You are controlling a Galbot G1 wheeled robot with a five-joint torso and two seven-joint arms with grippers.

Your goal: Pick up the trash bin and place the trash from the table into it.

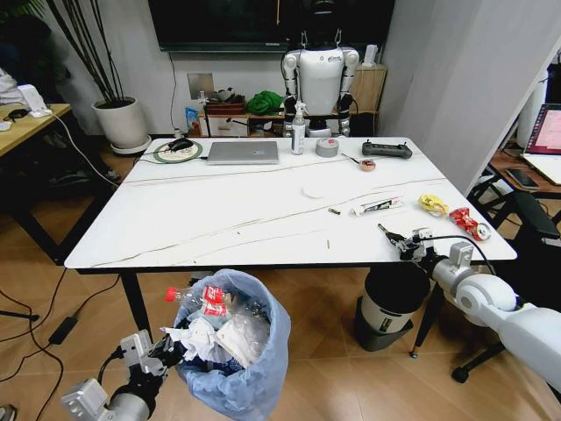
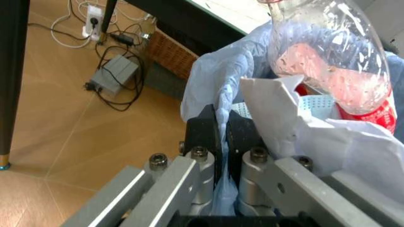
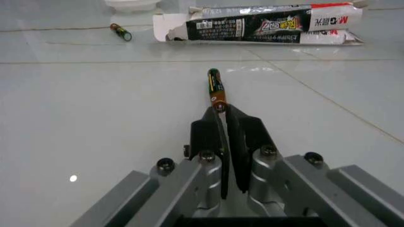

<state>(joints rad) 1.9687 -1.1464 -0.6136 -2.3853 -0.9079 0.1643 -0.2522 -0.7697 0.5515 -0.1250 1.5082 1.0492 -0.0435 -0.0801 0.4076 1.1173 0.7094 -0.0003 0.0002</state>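
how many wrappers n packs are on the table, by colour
yellow wrapper: 1
black-and-white torn pack: 1
total: 2

table: your glossy white marble-look table top, smooth
bin liner: crinkly translucent light-blue plastic bag
bottle: clear glossy plastic bottle
gripper: your left gripper, matt black pads, brushed metal links
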